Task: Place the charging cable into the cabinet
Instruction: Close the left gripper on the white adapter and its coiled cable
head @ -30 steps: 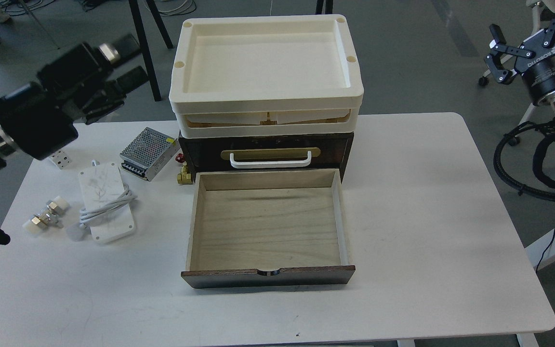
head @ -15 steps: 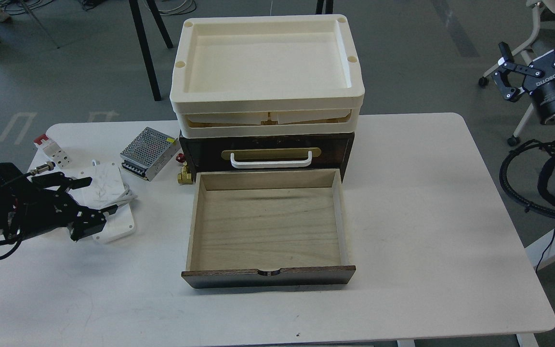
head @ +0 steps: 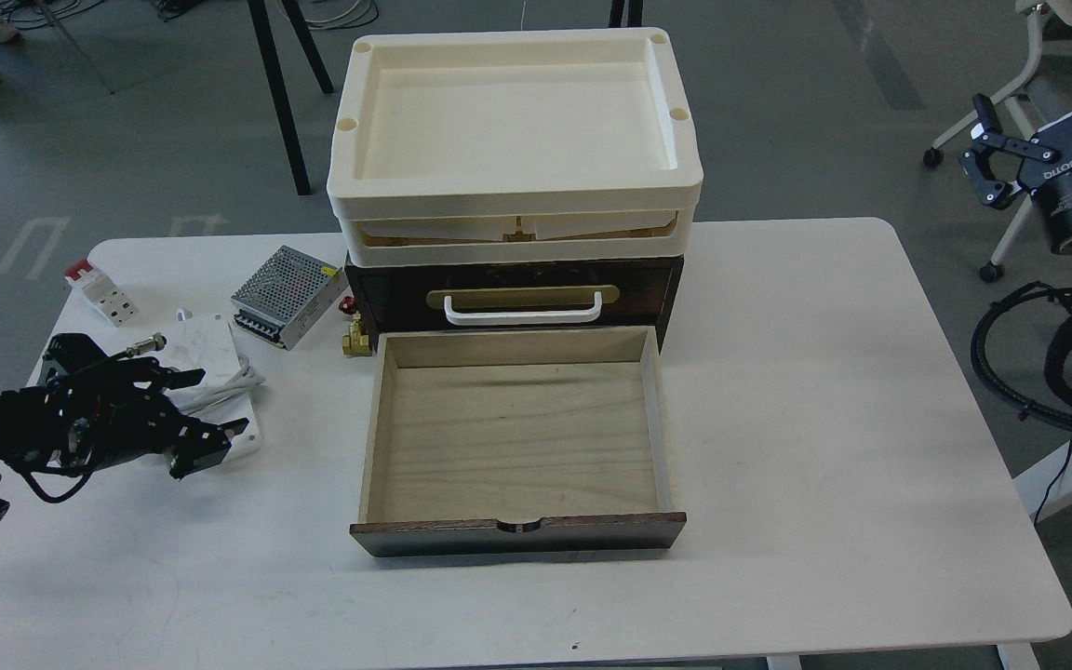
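The charging cable (head: 206, 346), a flat white marbled slab with a white cord (head: 236, 381) round its middle, lies on the table left of the cabinet. My left gripper (head: 220, 402) is low over the slab's near half and hides part of it. Its two fingers are spread, one on each side of the cord, and I cannot tell whether they touch anything. The cabinet (head: 387, 293) is dark brown, and its bottom drawer (head: 517, 437) is pulled out and bare inside. My right gripper (head: 1043, 116) is open, raised off the table's right edge.
Two cream trays (head: 513, 191) are stacked on top of the cabinet. A silver perforated box (head: 280, 293) and a brass fitting (head: 356, 340) sit between slab and cabinet. A white and red block (head: 99, 293) lies at the far left. White table (head: 824, 419) extends right of the drawer.
My left arm came down from high at the left to table level and moved right over the slab. My right gripper drifted slightly to the right.
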